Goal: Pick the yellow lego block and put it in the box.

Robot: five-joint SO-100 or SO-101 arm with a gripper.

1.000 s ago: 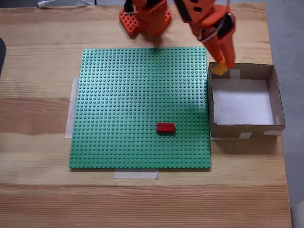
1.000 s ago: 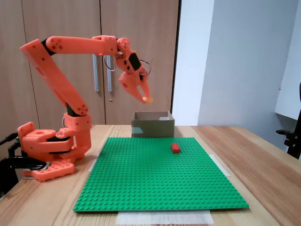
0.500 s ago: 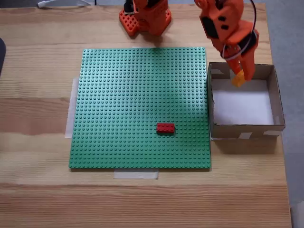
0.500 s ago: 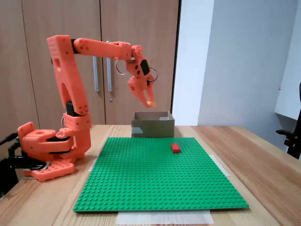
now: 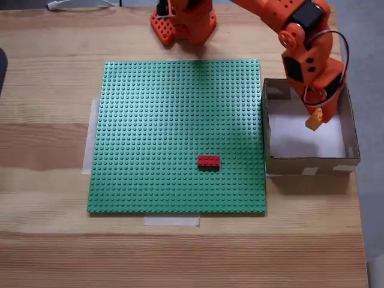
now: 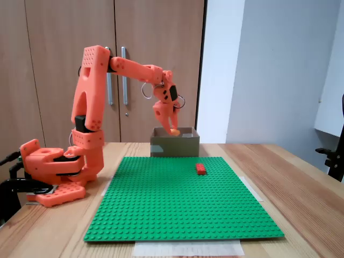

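The yellow lego block (image 5: 314, 122) hangs in the tips of my orange gripper (image 5: 315, 119), which is shut on it above the white floor of the box (image 5: 308, 164). In the side fixed view the block (image 6: 174, 130) sits just over the rim of the box (image 6: 173, 147), with my gripper (image 6: 174, 128) pointing down into it. The arm reaches out from its base at the top of the top-down fixed view.
A green studded baseplate (image 5: 150, 132) covers the middle of the wooden table, taped at its edges. A red brick (image 5: 209, 161) lies on it near the box's left wall, also seen as the red brick (image 6: 200, 169). The arm's base (image 5: 183, 24) stands behind the plate.
My gripper has carried the yellow block from the box's back-left corner to over its middle and lowered it to rim height. The arm has stretched further out.
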